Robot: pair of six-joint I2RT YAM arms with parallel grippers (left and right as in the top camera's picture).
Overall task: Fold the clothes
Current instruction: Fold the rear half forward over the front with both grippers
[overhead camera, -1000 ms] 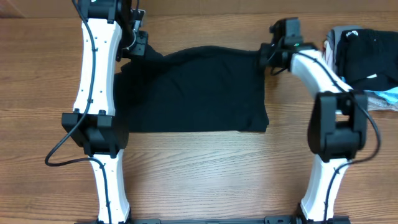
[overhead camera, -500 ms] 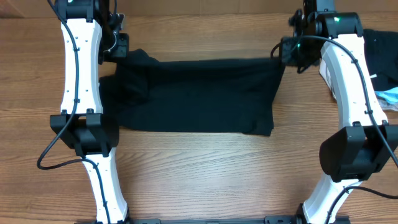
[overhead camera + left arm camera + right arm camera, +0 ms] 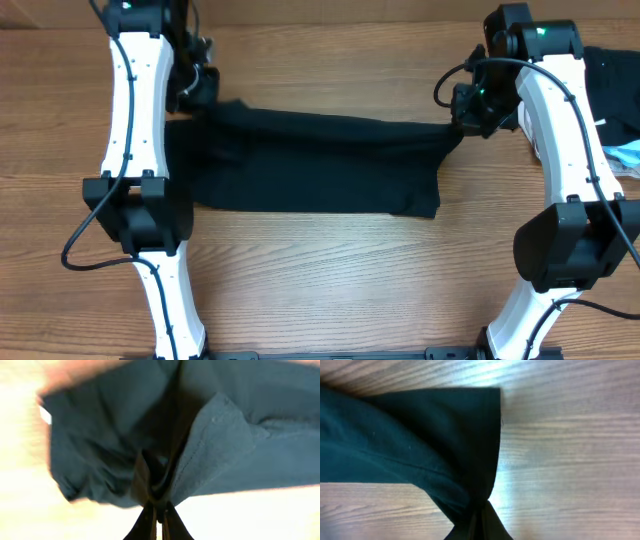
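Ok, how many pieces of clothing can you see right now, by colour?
Black: 2, the stretched shirt and a black piece at the right edge.
Light blue: 1, a light blue piece beside it.
Total: 3 in view; others may be hidden.

wooden table (image 3: 320,290) — black garment (image 3: 320,170) spread across, clothes pile (image 3: 610,90) right.
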